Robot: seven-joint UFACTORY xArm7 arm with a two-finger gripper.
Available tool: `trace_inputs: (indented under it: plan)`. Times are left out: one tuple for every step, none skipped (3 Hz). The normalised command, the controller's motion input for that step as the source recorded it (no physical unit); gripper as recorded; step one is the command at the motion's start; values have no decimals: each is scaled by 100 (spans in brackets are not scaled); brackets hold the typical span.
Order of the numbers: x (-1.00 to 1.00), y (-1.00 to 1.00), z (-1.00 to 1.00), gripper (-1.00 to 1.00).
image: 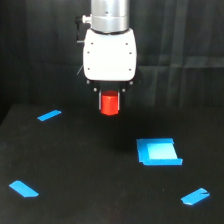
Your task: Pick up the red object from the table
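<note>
Gripping the red block (pixel 109 103), end effector (pixel 109 95) is closed on its top, block hanging clear above the black bench (pixel 90 170). Blue square patch (pixel 158 151) and three blue strips lie below.

Above table: the gripper (pixel 110 96) hangs over the table (pixel 90 170), the red object (pixel 109 103) between its fingers.
Beneath gripper: bare black surface.
Flat markings: blue square patch (pixel 159 152); blue tape strips (pixel 49 115), (pixel 23 189), (pixel 195 197), all low-lying.
</note>
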Motion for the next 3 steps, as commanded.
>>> trace_inputs:
  plan:
    - [2,18,14,-92]
    - [0,3,11,-100]
    - [-2,12,11,-87]
